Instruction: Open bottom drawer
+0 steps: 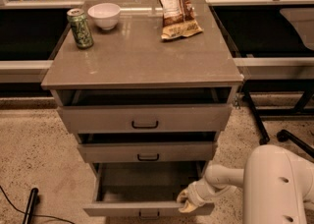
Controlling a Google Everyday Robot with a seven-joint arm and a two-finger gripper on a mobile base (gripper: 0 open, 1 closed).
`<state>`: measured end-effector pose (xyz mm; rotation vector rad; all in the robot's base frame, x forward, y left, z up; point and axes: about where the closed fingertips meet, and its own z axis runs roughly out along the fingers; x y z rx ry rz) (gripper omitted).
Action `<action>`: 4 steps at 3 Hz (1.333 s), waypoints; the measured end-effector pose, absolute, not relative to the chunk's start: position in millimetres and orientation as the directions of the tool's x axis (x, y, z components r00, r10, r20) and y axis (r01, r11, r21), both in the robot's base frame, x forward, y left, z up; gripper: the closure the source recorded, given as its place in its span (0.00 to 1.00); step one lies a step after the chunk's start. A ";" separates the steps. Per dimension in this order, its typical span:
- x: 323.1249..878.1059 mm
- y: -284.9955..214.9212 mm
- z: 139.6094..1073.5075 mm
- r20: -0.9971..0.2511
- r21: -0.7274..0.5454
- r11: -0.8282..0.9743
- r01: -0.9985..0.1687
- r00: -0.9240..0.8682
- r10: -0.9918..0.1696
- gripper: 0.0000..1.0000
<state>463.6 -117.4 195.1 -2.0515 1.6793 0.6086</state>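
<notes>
The gripper (188,202) sits at the bottom drawer's (117,210) front rim; its grasp cannot be told. The drawer looks rigid and free-sliding, best pulled by its handle (148,214).

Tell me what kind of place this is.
Probably an office or lab snack area: a drawer cabinet holding a soda can, bowl and chip bag, with a speckled floor. The gripper is at the front right edge of the open bottom drawer.
</notes>
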 end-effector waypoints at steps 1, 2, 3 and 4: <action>457.7 -112.9 198.8 -0.581 -0.068 -0.210 -0.975 0.210 -0.786 0.00; 455.8 -108.0 200.6 -0.574 -0.074 -0.224 -0.972 0.225 -0.787 0.00; 451.6 -99.4 217.8 -0.562 -0.112 -0.257 -0.960 0.274 -0.780 0.00; 452.4 -91.6 246.8 -0.541 -0.138 -0.260 -0.956 0.293 -0.789 0.00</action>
